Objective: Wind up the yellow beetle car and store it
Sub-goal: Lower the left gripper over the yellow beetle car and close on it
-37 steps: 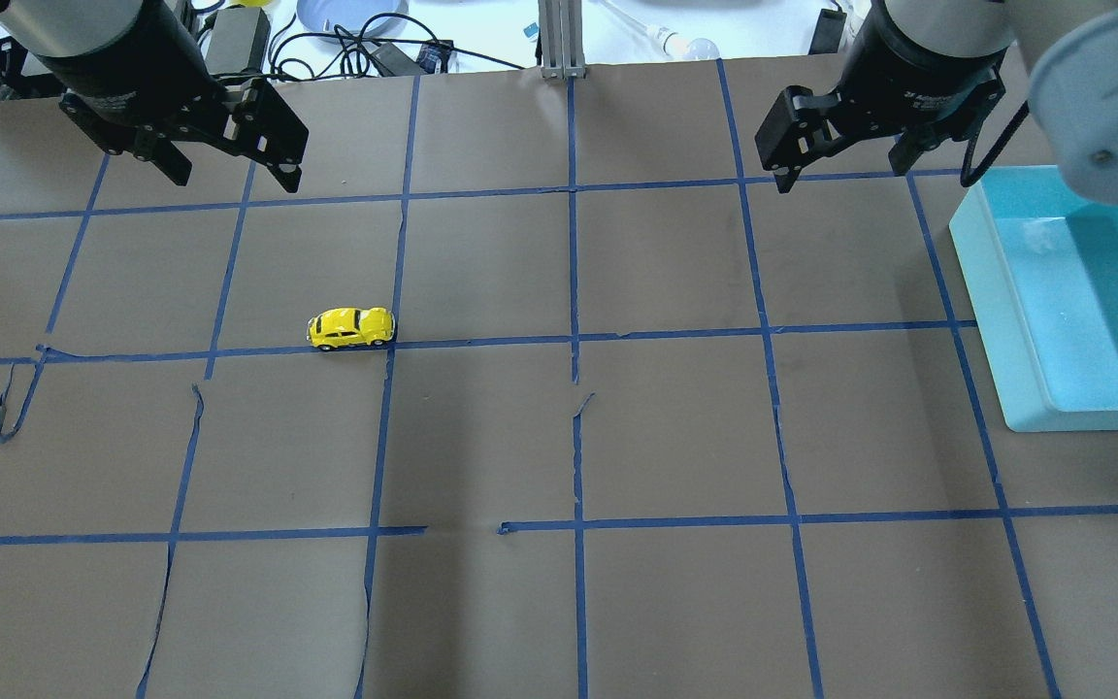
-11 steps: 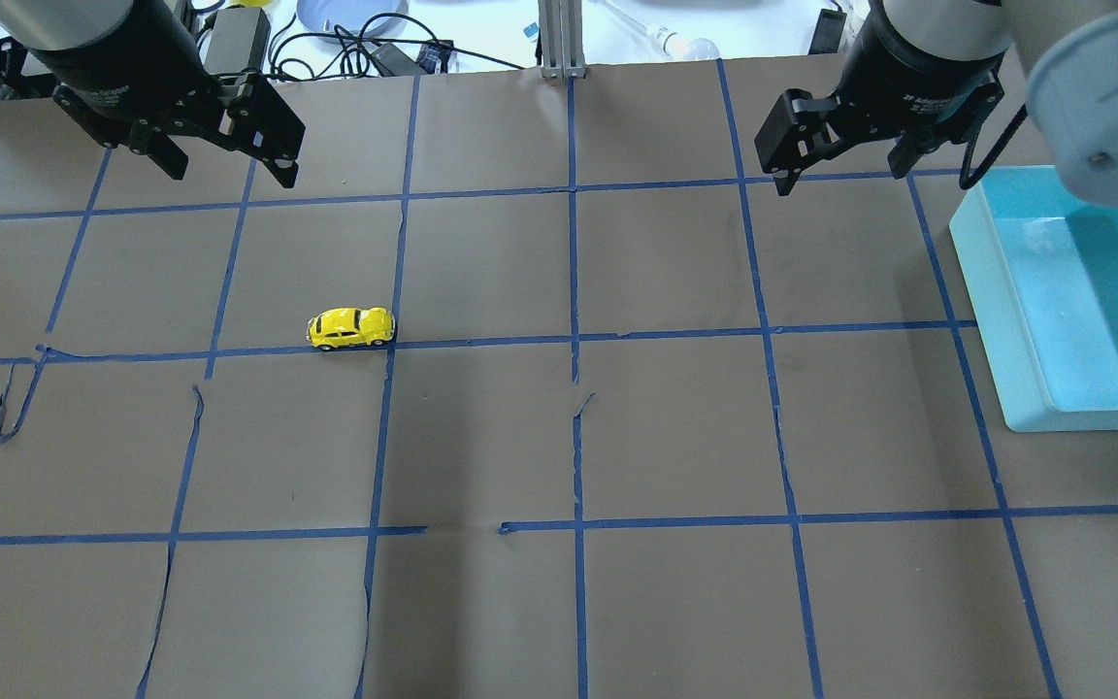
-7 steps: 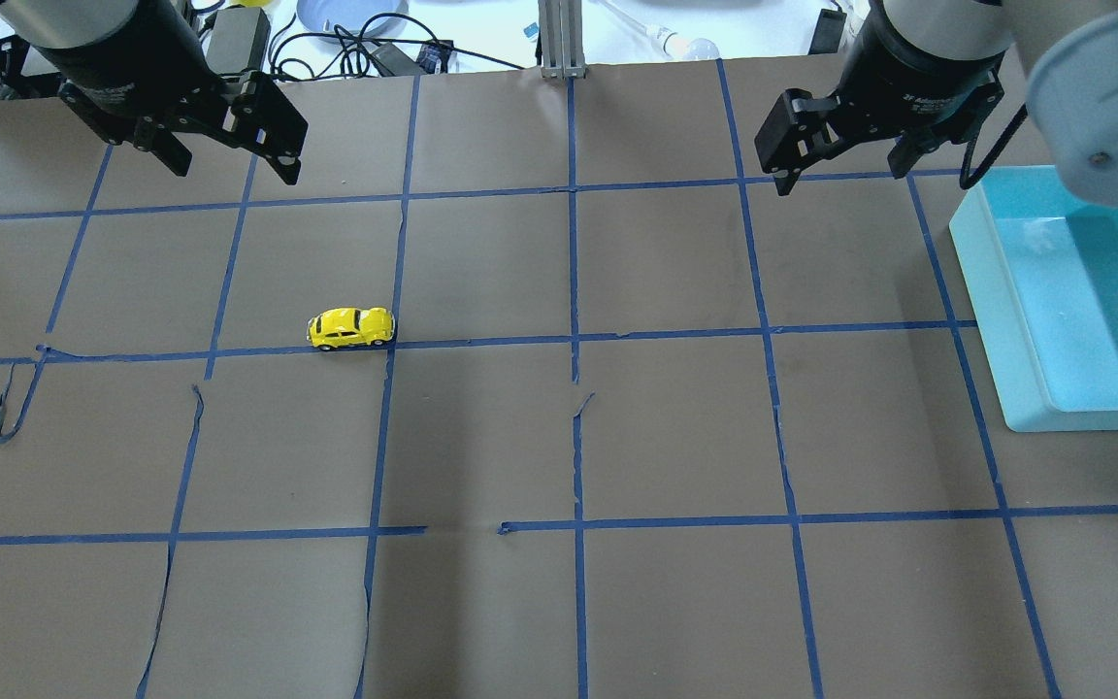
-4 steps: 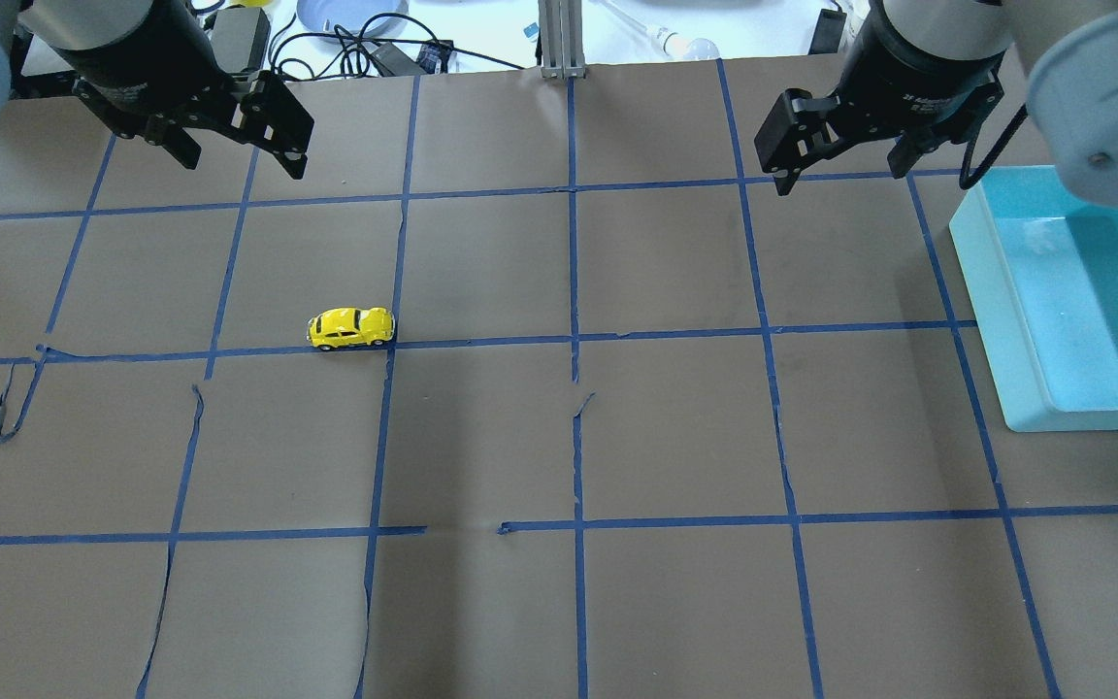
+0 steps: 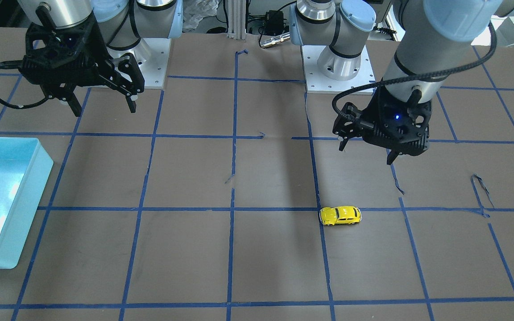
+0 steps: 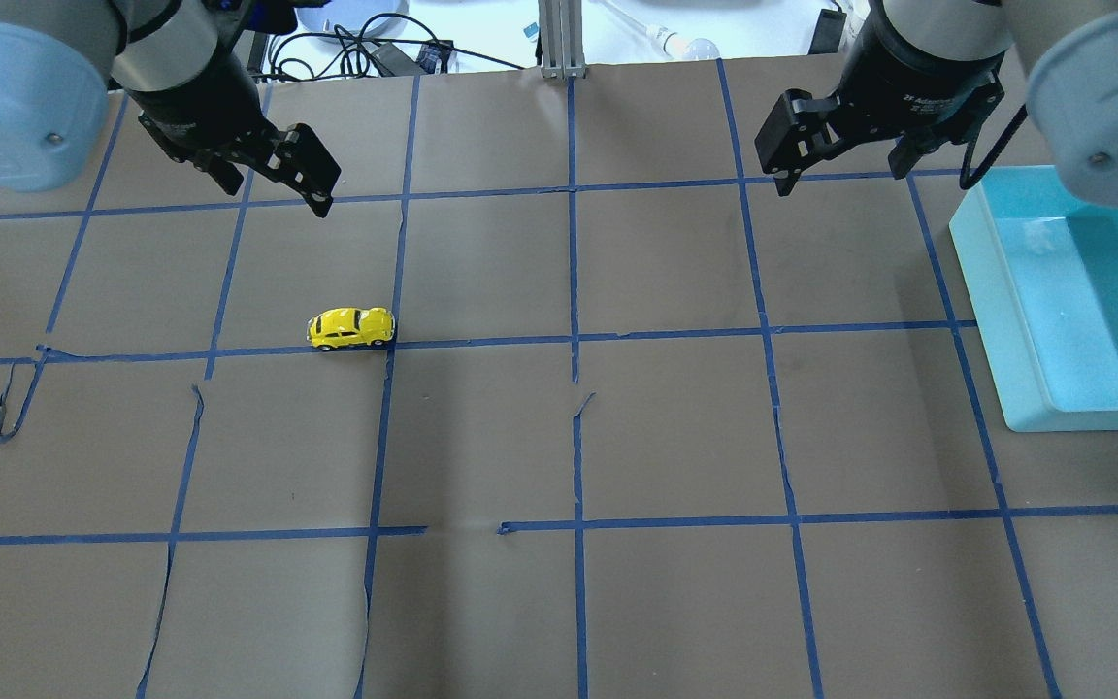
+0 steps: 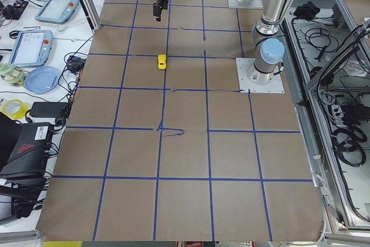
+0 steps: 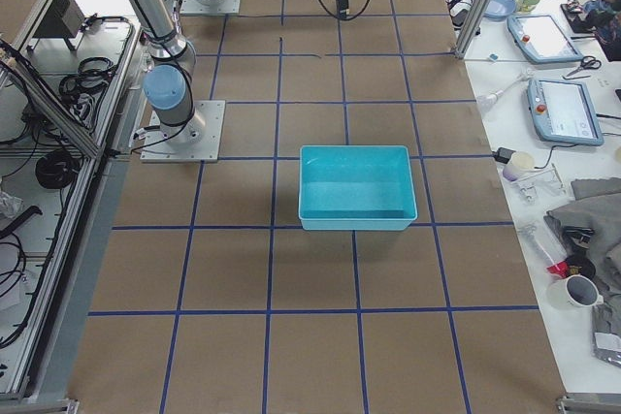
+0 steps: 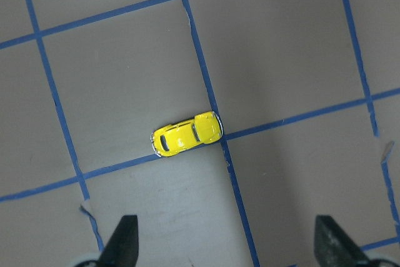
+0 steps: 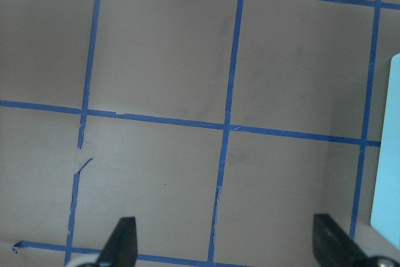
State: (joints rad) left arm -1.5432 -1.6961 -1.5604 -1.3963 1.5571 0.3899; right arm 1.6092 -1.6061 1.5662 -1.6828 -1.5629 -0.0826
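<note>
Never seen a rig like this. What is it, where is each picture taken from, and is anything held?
Two robot arms stand at a table covered in brown paper with a blue tape grid. Four pictures come from fixed cameras: behind the robot, facing it, and at each table end. Two come from wrist cameras looking down. The left end effector and right end effector are both open and hold nothing. The yellow beetle car sits on the table, in the left wrist camera's view; a blue bin stands on the robot's right.
</note>
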